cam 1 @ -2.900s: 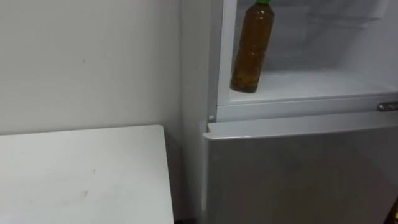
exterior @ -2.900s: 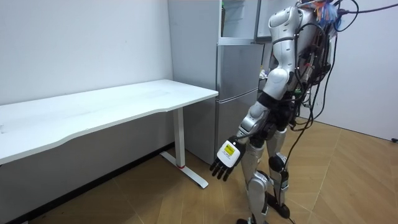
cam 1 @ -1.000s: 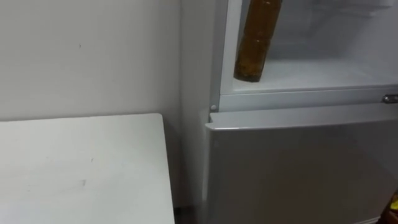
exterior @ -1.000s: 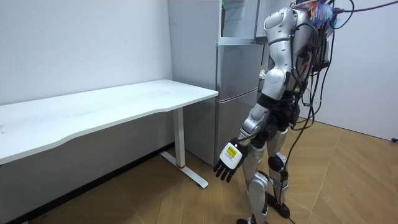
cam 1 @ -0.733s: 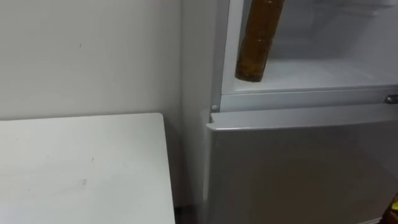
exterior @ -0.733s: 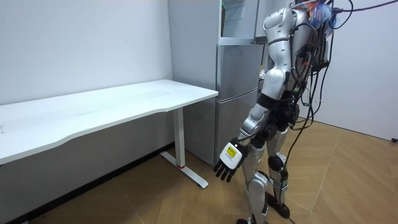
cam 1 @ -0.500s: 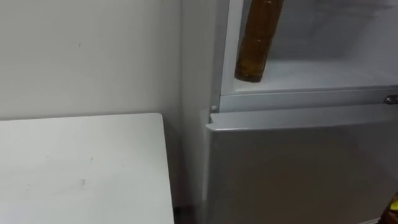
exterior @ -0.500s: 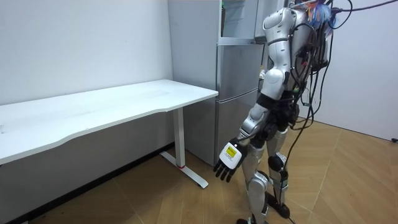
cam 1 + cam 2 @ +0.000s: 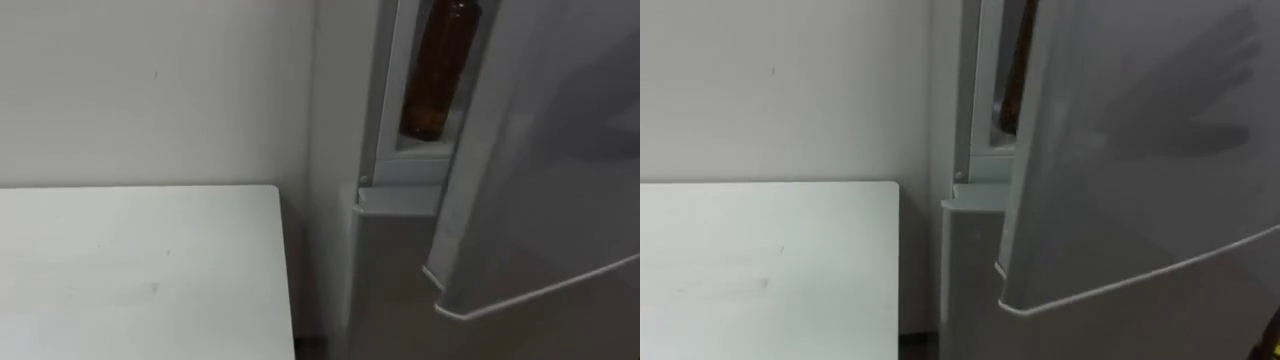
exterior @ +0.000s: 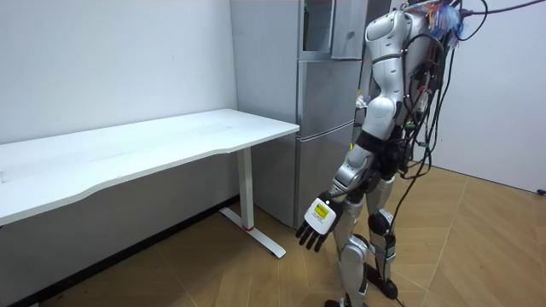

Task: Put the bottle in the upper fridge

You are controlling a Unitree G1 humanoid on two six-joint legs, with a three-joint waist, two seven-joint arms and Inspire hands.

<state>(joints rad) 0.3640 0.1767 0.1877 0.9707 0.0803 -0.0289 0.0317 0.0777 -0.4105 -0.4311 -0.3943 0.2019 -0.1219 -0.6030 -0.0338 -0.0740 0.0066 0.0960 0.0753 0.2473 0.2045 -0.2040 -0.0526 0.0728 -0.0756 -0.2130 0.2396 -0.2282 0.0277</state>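
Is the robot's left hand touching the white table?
Apart. The room view shows the left hand hanging open beside the robot's leg, lower than the top of the table, with a clear gap to the table's foot.

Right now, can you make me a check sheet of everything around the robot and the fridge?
surface: white table, right beside the fridge.
job's things: brown bottle stands inside the upper compartment, at its left edge; upper door is partly open and covers most of the opening.
clutter: nothing seen.
hands: left hand hangs low by the robot's side, fingers relaxed, holding nothing.
cables: black cables hang from the robot's back.
surroundings: pale wall behind the table; wooden floor; the robot stands in front of the fridge.
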